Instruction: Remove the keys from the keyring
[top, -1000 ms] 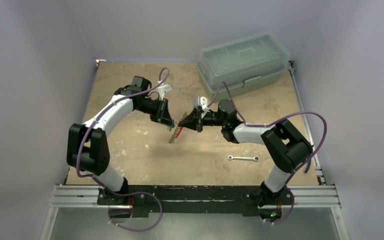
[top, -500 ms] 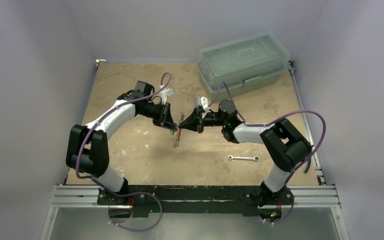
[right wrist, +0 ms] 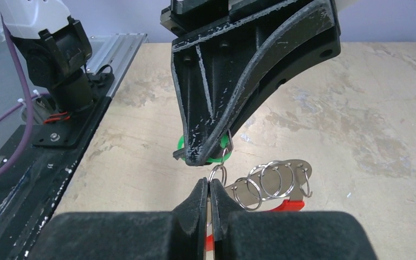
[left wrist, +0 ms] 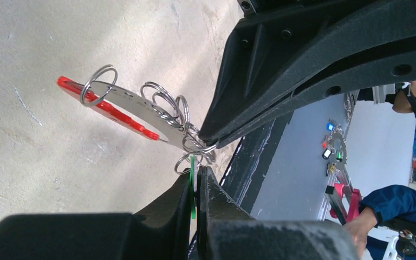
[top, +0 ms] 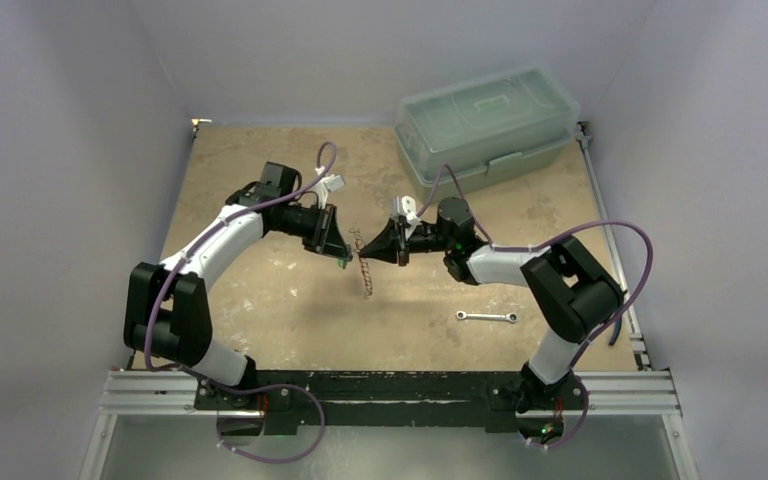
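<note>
My left gripper [left wrist: 196,176] is shut on the green-headed key [left wrist: 193,190], held in the air over the table. The keyring [left wrist: 141,111] is a flat pale oval plate with a red section [left wrist: 105,105] and several small wire rings [left wrist: 165,103]. One small ring [right wrist: 218,174] links it to the green key [right wrist: 216,157]. My right gripper [right wrist: 208,184] is shut on the keyring's edge [right wrist: 284,172], tip to tip with the left fingers [right wrist: 206,146]. In the top view the grippers [top: 341,257] [top: 364,245] meet mid-table and the keyring [top: 365,275] dangles below them. No other keys show on the rings.
A slim silver wrench [top: 487,317] lies on the table at the front right. A pale green lidded bin [top: 487,125] stands at the back right corner. Grey walls close in the table on three sides.
The keyring's dangling end has swung to the right, from under the left gripper to under the right one. The left elbow has shifted left. Both grips hold.
</note>
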Motion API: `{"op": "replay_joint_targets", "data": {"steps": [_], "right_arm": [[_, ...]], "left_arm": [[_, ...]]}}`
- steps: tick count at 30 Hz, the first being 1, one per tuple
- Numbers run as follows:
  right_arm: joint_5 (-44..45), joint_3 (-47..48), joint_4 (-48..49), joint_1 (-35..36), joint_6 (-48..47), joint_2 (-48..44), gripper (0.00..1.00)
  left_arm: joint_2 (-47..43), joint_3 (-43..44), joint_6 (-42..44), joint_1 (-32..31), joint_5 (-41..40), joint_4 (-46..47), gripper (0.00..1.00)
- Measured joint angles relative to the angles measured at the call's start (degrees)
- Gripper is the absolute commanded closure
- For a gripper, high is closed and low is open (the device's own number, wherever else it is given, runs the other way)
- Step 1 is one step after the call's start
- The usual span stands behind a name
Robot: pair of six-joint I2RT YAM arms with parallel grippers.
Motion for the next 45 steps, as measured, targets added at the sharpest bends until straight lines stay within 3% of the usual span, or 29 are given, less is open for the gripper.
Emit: {"op": "replay_joint_targets", "data": {"steps": [14, 32, 45], "right_arm": [[-0.63, 1.4, -5.25, -0.39, -4.76, 4.07, 1.0], [1.36, -7.15, 12.13, -3.08, 5.14, 8.15, 1.0], [2.1, -7.37, 16.17, -3.13, 9.55, 8.2, 1.0]], "left_arm": [[1.38, -5.92, -1.55, 0.13, 0.02, 6.86, 1.0], [8.87, -6.36, -3.15, -3.74, 0.2, 13.0, 1.0], [8.92, -6.34, -3.15, -3.98, -0.17, 13.81, 1.0]]}}
